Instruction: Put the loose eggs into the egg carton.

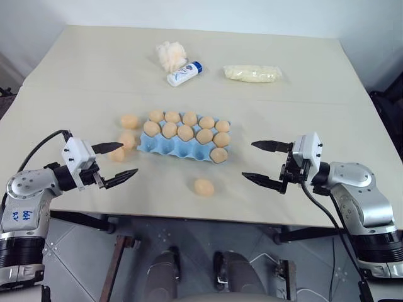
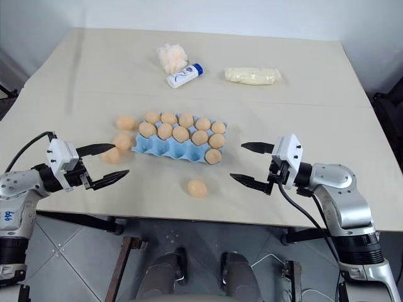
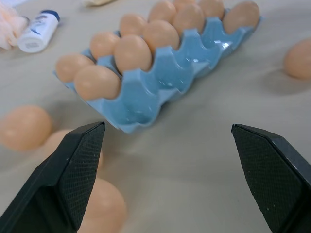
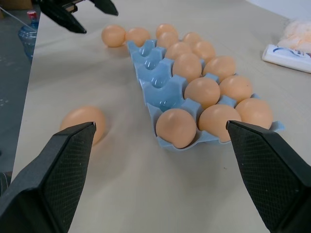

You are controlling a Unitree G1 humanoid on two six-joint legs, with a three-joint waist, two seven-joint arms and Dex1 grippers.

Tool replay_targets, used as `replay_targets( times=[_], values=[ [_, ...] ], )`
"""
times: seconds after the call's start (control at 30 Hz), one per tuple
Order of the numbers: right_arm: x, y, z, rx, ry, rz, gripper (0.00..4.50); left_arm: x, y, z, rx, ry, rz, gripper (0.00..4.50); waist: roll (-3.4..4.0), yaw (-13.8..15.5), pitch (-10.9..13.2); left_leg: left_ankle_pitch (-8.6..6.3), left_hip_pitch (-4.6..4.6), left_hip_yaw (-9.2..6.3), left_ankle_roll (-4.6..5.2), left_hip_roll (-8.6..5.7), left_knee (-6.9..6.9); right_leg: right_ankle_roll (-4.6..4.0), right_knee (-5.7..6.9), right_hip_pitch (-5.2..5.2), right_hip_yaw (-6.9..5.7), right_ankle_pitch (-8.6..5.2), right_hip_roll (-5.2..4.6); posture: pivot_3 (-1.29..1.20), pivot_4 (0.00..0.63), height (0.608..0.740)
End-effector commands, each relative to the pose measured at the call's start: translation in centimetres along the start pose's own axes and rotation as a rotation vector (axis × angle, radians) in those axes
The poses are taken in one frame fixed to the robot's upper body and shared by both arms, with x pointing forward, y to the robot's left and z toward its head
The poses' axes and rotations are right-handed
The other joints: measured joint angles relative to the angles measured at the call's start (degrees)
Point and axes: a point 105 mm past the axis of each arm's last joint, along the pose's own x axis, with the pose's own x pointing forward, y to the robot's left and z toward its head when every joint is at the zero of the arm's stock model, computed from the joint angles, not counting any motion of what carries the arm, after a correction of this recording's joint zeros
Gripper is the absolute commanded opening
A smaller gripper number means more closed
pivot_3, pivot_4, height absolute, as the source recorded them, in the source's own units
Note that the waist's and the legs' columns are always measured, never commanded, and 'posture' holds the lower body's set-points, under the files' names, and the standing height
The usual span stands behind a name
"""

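Loose egg [image 1: 203, 187] lies between both open pincers, apparently untouched.

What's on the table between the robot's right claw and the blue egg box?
Nothing: between the right gripper and the egg carton is bare tabletop, seen from the head views.

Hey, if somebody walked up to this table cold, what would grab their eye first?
Probably the blue egg carton mid-table, with its two far rows full of tan eggs and most of the near row bare. Next, the loose eggs: one alone in front of the carton, a few off its left end. The left gripper and right gripper flank the carton, both open and holding nothing.
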Motion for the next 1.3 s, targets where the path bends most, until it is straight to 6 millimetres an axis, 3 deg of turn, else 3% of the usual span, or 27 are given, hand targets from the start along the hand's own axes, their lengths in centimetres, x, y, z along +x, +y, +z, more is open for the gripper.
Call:
replay_targets(
  times=[0.03,0.23,0.33,0.6,0.7,0.8,1.03,1.17,1.3],
  values=[
    [0.2,0.4,0.7,-0.026,-0.020,0.010,4.50,0.3,-0.4,0.5,0.029,-0.017,-0.039,4.40,0.00,-0.02,0.00,0.00,0.00,0.00,0.00,0.00,0.00,0.01,0.00,0.00,0.00,0.00,0.00,0.00,0.150,0.740],
    [3.6,4.0,1.1,0.045,-0.020,0.201,4.50,0.0,-2.2,0.5,0.015,-0.040,-0.170,4.40,0.00,-0.40,0.00,0.08,0.02,0.01,0.04,0.07,0.02,0.00,0.11,-0.04,0.00,0.00,0.09,0.00,0.150,0.740],
    [5.3,5.0,0.3,0.055,0.015,0.256,4.50,-0.4,-3.2,-0.3,0.051,0.005,-0.249,4.40,0.00,-0.42,0.00,0.08,0.02,0.02,0.03,0.07,0.09,-0.01,0.20,-0.05,0.01,0.00,0.09,0.00,0.150,0.740],
    [9.2,6.0,-2.9,0.064,0.114,0.293,4.50,-0.7,-4.4,-1.3,0.092,0.054,-0.338,4.40,0.00,-0.10,0.00,-0.07,0.01,-0.01,-0.20,0.02,0.17,-0.06,0.29,-0.08,0.02,-0.01,-0.05,0.00,0.150,0.740],
    [10.4,5.3,-3.4,0.089,0.080,0.237,4.50,-0.5,-4.4,-1.2,0.088,0.048,-0.329,4.40,-0.01,-0.28,-0.01,-0.07,0.00,0.00,-0.17,0.02,0.16,-0.05,0.29,-0.09,0.02,-0.01,-0.06,0.00,0.150,0.740],
    [11.0,5.1,-4.4,0.062,0.089,0.234,3.87,-0.5,-4.3,-1.1,0.085,0.052,-0.318,4.50,-0.01,-0.59,-0.01,0.03,0.00,0.01,-0.04,0.02,0.16,-0.06,0.37,-0.12,0.01,-0.02,-0.04,0.00,0.150,0.740],
    [10.9,5.3,-2.1,0.056,-0.008,0.278,1.72,-1.3,-3.9,-1.0,0.065,0.061,-0.268,4.50,-0.01,-1.27,-0.01,0.09,0.00,0.02,0.04,0.03,0.22,-0.05,0.47,-0.11,0.00,-0.01,-0.02,0.00,0.150,0.740],
    [12.1,2.6,1.8,0.085,-0.130,0.197,1.66,-1.5,-4.0,-1.3,0.045,0.064,-0.246,4.50,-0.01,-1.92,0.00,0.10,0.02,0.02,-0.04,0.03,0.29,-0.04,0.63,-0.14,0.04,0.00,-0.03,0.00,0.150,0.740],
    [13.3,0.4,1.4,0.003,-0.084,0.125,1.66,-1.0,-4.2,-1.6,0.020,0.068,-0.222,4.50,-0.01,-1.82,-0.01,0.10,0.11,-0.03,-0.25,0.05,0.28,-0.11,0.75,-0.15,0.00,-0.01,-0.03,0.00,0.150,0.740]
  ],
)
